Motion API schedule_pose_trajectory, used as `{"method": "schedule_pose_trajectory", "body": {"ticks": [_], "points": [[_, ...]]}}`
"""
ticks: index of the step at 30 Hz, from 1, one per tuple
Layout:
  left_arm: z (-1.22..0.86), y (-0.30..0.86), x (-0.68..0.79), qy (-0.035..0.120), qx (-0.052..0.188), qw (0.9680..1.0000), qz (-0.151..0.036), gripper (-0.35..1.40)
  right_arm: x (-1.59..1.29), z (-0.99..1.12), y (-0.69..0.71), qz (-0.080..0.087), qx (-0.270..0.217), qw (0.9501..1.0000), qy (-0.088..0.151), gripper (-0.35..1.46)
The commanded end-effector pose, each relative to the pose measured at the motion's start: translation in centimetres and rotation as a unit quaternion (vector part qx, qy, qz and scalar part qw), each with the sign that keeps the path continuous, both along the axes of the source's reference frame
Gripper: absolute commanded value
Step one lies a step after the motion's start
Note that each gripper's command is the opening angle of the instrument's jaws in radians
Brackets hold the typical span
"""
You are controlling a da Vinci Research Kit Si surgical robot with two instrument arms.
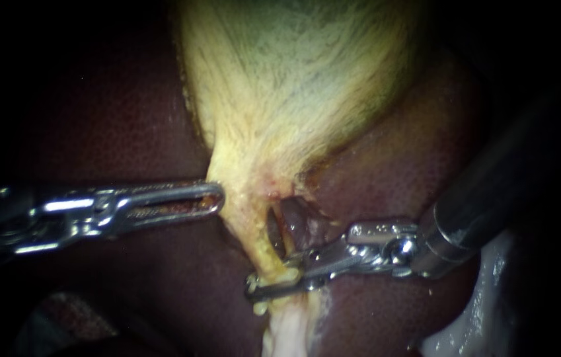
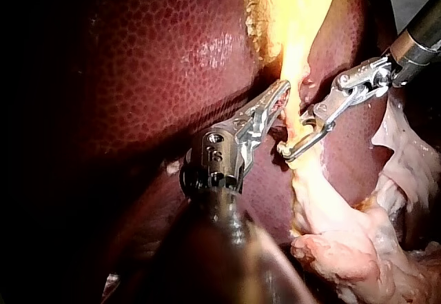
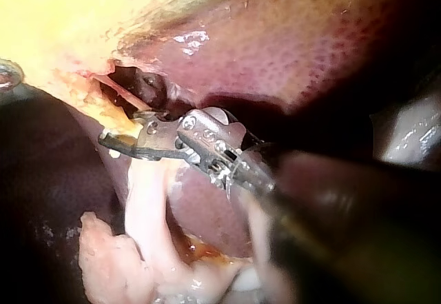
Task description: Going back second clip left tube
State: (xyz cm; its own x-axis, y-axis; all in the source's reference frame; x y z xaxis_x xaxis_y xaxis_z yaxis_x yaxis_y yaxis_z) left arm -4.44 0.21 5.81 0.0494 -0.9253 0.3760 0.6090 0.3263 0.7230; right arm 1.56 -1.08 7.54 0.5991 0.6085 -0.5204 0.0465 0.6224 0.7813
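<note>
Left instrument: jaws lying together, holding nothing I can see, tip against the left edge of the gallbladder neck. Just right of it and nearer, the left tube runs down beside a small window. The right instrument has its jaws drawn narrow across the tube, both touching it, and I can't pick out a clip. Risk on backing off: if those jaws don't spread before the pull to the right, they drag the tube sideways and could tear it at the window, shift a clip, or scrape the liver.
</note>
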Motion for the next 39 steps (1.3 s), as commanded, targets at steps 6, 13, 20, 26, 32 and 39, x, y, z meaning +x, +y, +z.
{"method": "schedule_pose_trajectory", "body": {"ticks": [6, 13, 20, 26, 32, 39], "points": [[0.0, 0.0, 0.0, 0.0, 0.0, 1.0, 0.0, -0.35, 0.0, 0.0, -0.01, 0.0, 0.0, 1.0, 0.0, -0.35], [0.0, 0.0, 0.0, 0.0, 0.0, 1.0, 0.0, -0.35, 0.01, -0.01, -0.03, -0.001, -0.014, 0.9997, 0.022, 0.16], [0.0, 0.0, 0.01, 0.0, 0.0, 1.0, 0.0, -0.35, 0.07, -0.05, -0.02, -0.011, -0.064, 0.9958, 0.065, 0.47], [0.0, 0.0, 0.01, 0.0, 0.0, 1.0, 0.0, -0.35, 0.09, -0.04, -0.02, -0.019, -0.092, 0.9924, 0.08, 0.53], [0.0, 0.0, 0.0, 0.0, 0.0, 1.0, 0.0, -0.35, 0.1, -0.04, -0.03, -0.023, -0.111, 0.9897, 0.086, 0.56], [0.0, 0.0, -0.01, 0.0, 0.0, 1.0, 0.0, -0.35, 0.24, -0.01, -0.11, -0.026, -0.124, 0.9879, 0.089, 0.58]]}}
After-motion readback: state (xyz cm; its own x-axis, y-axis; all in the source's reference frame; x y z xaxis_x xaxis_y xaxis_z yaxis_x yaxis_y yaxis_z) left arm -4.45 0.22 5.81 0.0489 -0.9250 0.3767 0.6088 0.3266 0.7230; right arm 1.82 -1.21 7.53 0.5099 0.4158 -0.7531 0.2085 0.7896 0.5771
